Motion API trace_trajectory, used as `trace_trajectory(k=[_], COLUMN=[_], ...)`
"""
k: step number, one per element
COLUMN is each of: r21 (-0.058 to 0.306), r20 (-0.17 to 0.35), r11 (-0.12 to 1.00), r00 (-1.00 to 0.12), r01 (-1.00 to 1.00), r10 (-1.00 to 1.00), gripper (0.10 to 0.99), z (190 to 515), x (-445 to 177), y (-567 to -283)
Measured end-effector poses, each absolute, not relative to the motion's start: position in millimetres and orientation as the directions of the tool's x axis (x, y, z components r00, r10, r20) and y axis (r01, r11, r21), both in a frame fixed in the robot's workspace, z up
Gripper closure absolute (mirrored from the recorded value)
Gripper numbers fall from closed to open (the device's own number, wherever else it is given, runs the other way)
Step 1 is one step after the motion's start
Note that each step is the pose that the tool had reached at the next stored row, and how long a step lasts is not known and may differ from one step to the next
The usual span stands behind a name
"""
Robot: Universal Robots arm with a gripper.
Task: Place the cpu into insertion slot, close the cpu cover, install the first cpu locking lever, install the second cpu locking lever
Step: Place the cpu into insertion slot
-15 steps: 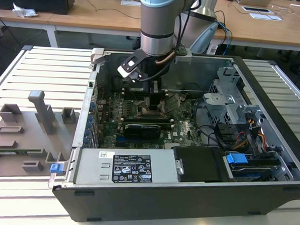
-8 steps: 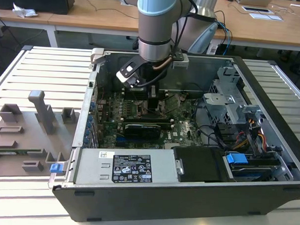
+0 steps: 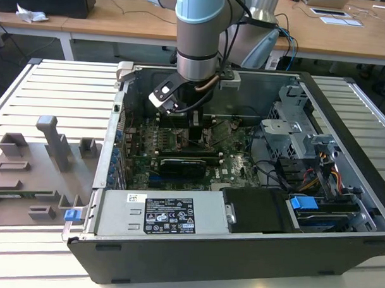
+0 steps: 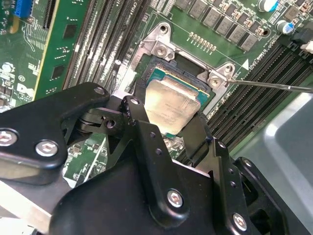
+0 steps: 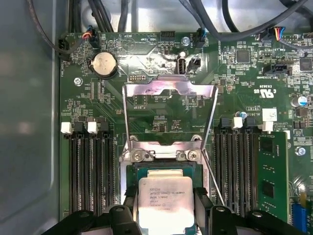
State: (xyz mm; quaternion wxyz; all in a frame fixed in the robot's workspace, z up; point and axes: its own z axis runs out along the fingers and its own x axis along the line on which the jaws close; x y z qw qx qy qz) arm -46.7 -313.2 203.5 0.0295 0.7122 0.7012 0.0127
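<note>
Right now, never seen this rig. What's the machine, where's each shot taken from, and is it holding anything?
It is a single robot arm reaching down into an open computer case that lies on a slatted table. The exterior view comes from a camera off the arm; both wrist views come from cameras riding on it, facing the green board. The gripper is closed on a small silver chip at its socket; whether it is seated I cannot tell. The metal cover frame stands flipped open. Grey holders sit on the table beside the case.
</note>
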Motion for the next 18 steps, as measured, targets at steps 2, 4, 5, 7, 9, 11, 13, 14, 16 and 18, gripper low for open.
trace_trajectory(k=[2,4,5,7,9,11,13,14,16,18], r21=[0.06,0.06,0.06,0.06,0.06,0.06,0.06,0.06,0.06,0.06], r20=[-0.024,-0.025,-0.025,-0.026,-0.026,-0.027,-0.027,-0.027,-0.027,-0.026], r11=[-0.015,-0.015,-0.015,-0.015,-0.015,-0.015,-0.015,-0.015,-0.015,-0.015], r00=[0.017,0.017,0.017,0.016,0.017,0.017,0.016,0.016,0.016,0.016], r01=[0.998,0.998,0.998,0.998,0.998,0.998,0.998,0.998,0.998,0.998], r10=[1.0,1.0,1.0,1.0,1.0,0.999,0.999,0.999,0.999,1.0], gripper=[0.541,0.541,0.541,0.541,0.541,0.541,0.541,0.541,0.541,0.541], z=[202.1,201.6,201.5,201.4,201.1,200.3,199.6,199.5,199.3,198.9], x=[-46.8,-46.7,-46.6,-46.3,-46.2,-46.1,-46.1,-46.1,-46.1,-46.0], y=[-313.1,-313.1,-313.1,-313.1,-313.1,-313.2,-313.2,-313.2,-313.2,-313.0])
